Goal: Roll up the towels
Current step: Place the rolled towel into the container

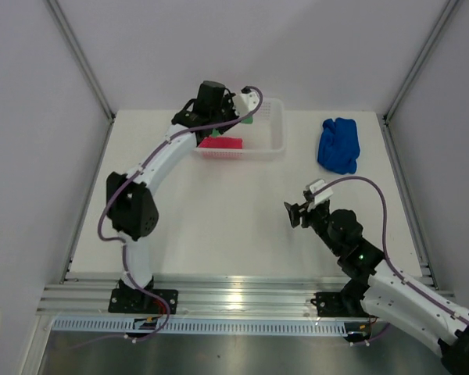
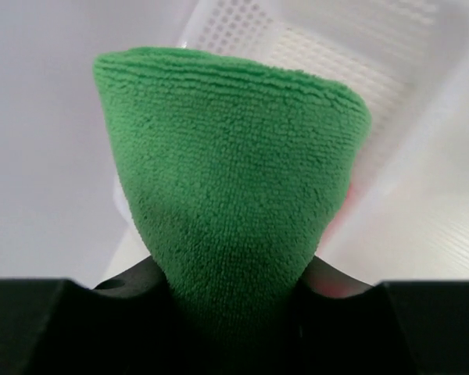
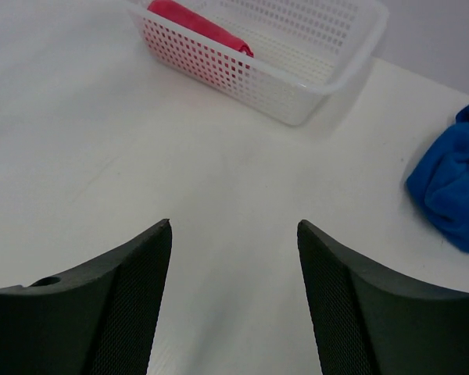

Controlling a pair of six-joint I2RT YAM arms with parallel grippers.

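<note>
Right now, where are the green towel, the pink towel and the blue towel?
green towel (image 2: 234, 195): left wrist view, middle of its front face.
pink towel (image 1: 220, 144): top view, middle of its upper side.
blue towel (image 1: 338, 145): top view, middle of the crumpled heap.

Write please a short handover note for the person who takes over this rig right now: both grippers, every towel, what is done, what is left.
Left gripper: shut on the green cloth towel, held over the white plastic mesh basket.
Right gripper: open, empty, above the bare table.
Bright pink cloth towel: a compact bundle, apparently rolled, in the basket's left end.
Royal blue cloth towel: crumpled on the table, to the right of the basket.
Done: pink, apparently.
Left: set the green one down, then roll the blue one.
</note>
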